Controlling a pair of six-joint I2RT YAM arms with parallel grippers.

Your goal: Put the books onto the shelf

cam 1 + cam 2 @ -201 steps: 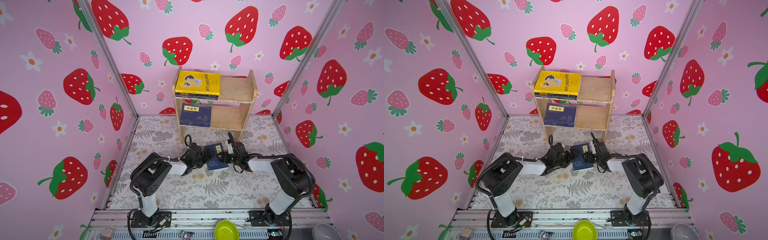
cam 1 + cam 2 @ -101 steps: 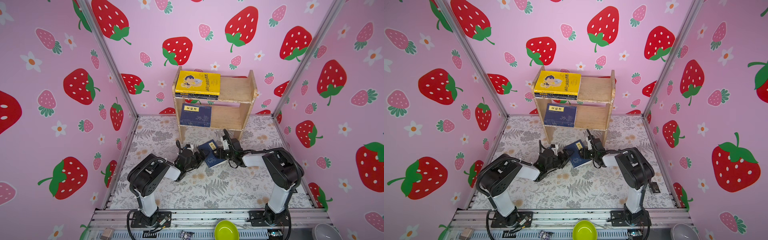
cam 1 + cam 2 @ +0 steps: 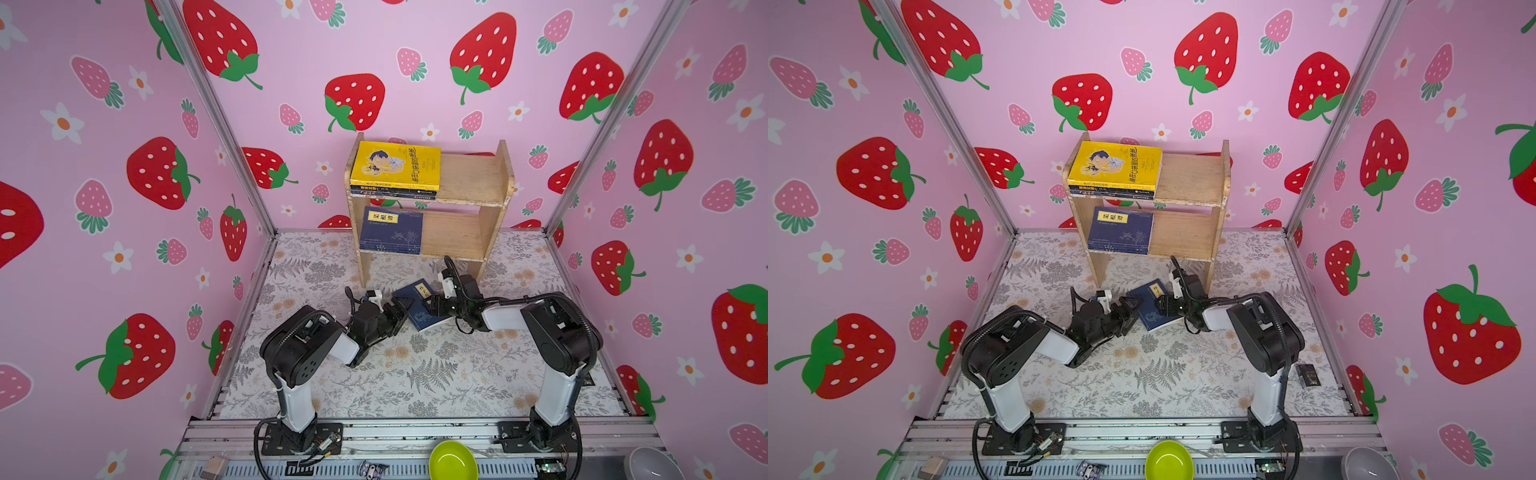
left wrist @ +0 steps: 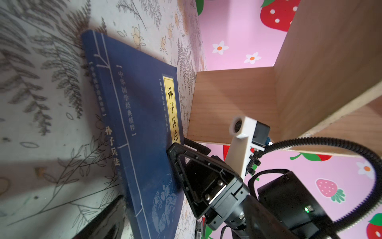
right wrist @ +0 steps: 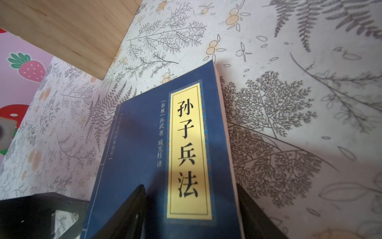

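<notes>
Left gripper (image 3: 400, 312): jaws spread, empty, just beside the spine of the navy book (image 3: 422, 312). The book lies tilted on the mat (image 3: 415, 374), in front of the shelf. Right gripper (image 5: 190, 185): parted, one finger over the cover, one outside the page edge; no clamp seen. Step, as judged: pickup of the only book off the shelf. Next move likely calls for closing, lifting, then sliding it onto the shelf (image 3: 469, 183), bare right half.

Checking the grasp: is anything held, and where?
Cannot tell: the jaws of the right gripper straddle the navy book at its page edge by the yellow label; no firm grip shows. Left gripper open, empty.
</notes>
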